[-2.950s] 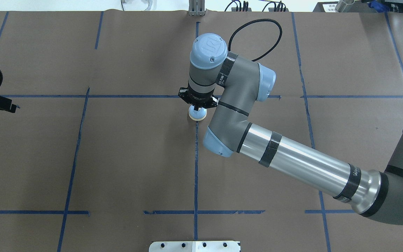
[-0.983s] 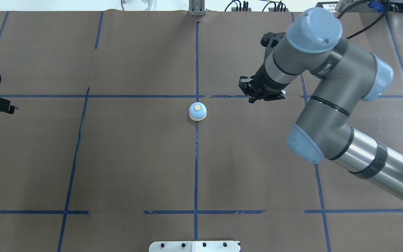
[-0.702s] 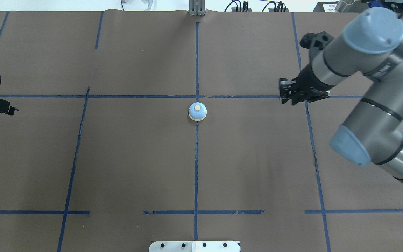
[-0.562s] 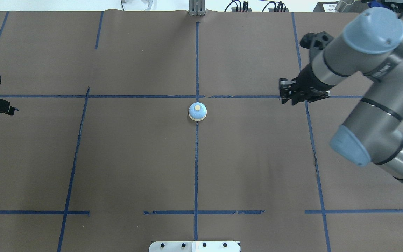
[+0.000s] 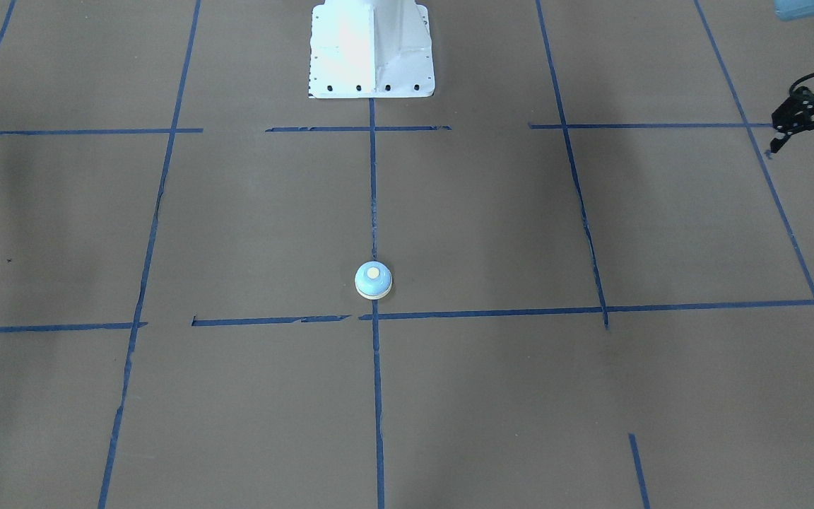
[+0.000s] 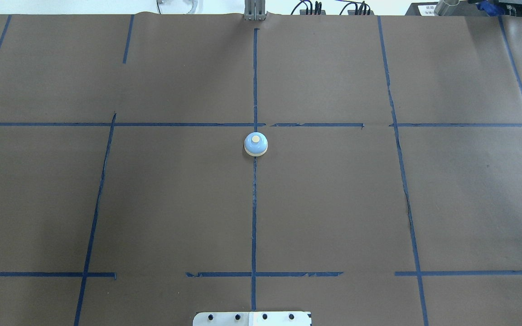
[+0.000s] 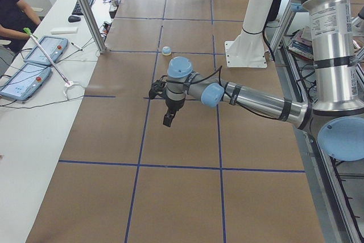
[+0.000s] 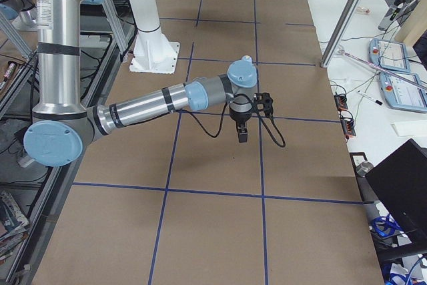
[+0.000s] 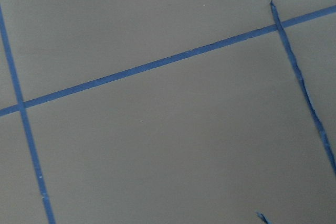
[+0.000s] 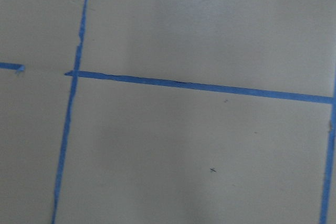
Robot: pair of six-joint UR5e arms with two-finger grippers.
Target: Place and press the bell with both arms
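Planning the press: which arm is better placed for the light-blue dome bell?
Probably right. The left gripper and right gripper hover similarly far from the bell, but the right did the pressing.

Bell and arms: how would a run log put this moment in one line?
bell: upright at table centre, nothing touching | left tool: off to side | right tool: away from bell

Right arm (image 8: 153, 101) and left hand (image 5: 804, 154) now outside overhead view.

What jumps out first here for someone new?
The light-blue bell sits alone mid-table on the centre blue tape line, with nothing touching it. The left claw and right claw hang over opposite ends of the table, both far from the bell.
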